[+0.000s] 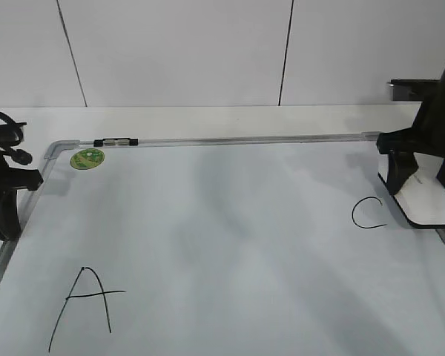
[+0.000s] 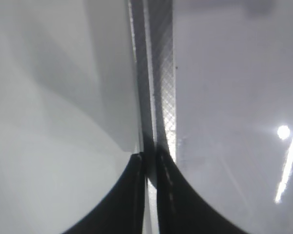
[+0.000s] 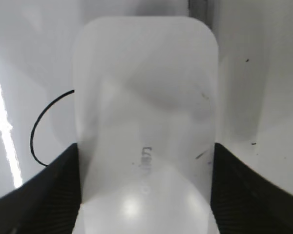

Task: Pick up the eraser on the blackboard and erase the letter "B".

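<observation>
Nearest you on the large white dry-erase blackboard (image 1: 230, 245) with its silver-grey metal frame stands one hand-drawn black letter "A" (image 1: 85, 305) at the lower left, with wide bare board to its right. You can count two letters in all: the other is a black letter "C" (image 1: 368, 213) farther back on the right. No letter "B" shows in any view.

Just right of the "C", held up just above the board's right frame edge, is the single flat white rounded-rectangular plastic eraser (image 1: 424, 202), dark along its underside. Your right gripper (image 3: 145, 195) has its black jaws down on either long side of it, clasping it; faint grey lettering shows on its top.

At the left edge, your left gripper (image 2: 149, 170) hangs over the frame rail, its jaws drawn together to a thin slit with nothing between them.

Farther back, one round green sticker (image 1: 87, 158) sits in the far left corner beside a small black-and-clear clip (image 1: 116, 141) on the top rail. Beyond lies the pale table (image 1: 208, 119).
</observation>
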### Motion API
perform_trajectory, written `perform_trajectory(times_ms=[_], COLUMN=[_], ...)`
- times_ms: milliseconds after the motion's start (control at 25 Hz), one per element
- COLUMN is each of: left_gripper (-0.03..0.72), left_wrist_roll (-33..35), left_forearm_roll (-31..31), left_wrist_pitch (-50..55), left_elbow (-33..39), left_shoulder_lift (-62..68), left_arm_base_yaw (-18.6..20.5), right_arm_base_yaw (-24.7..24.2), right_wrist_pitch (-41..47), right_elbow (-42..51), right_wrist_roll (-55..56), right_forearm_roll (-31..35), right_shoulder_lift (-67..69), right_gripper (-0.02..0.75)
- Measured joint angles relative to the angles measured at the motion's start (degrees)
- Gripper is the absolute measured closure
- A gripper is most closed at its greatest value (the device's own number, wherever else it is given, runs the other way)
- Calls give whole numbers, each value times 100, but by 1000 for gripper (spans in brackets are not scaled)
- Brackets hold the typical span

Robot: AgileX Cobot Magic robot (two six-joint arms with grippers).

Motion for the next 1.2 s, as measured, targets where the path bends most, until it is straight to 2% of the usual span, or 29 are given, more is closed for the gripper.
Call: perform_trajectory(times_ms=[400,680,840,1200], left_gripper=[671,671,671,672], left_wrist_roll=[0,0,0,0], left_forearm_roll=[-7,-7,-7,-7], left_wrist_pitch=[0,0,0,4], left_elbow=[0,0,0,0], left_shoulder_lift=[0,0,0,0], left_arm_base_yaw=[0,0,0,0], right_arm_base_yaw=[0,0,0,0], right_wrist_pitch=[245,395,400,439], right_elbow=[-25,-671,-913,-518], right_wrist_roll=[0,0,0,0], right_forearm_roll=[0,14,28,335], right_shoulder_lift=[253,253,253,-762], right_gripper=[94,95,120,148])
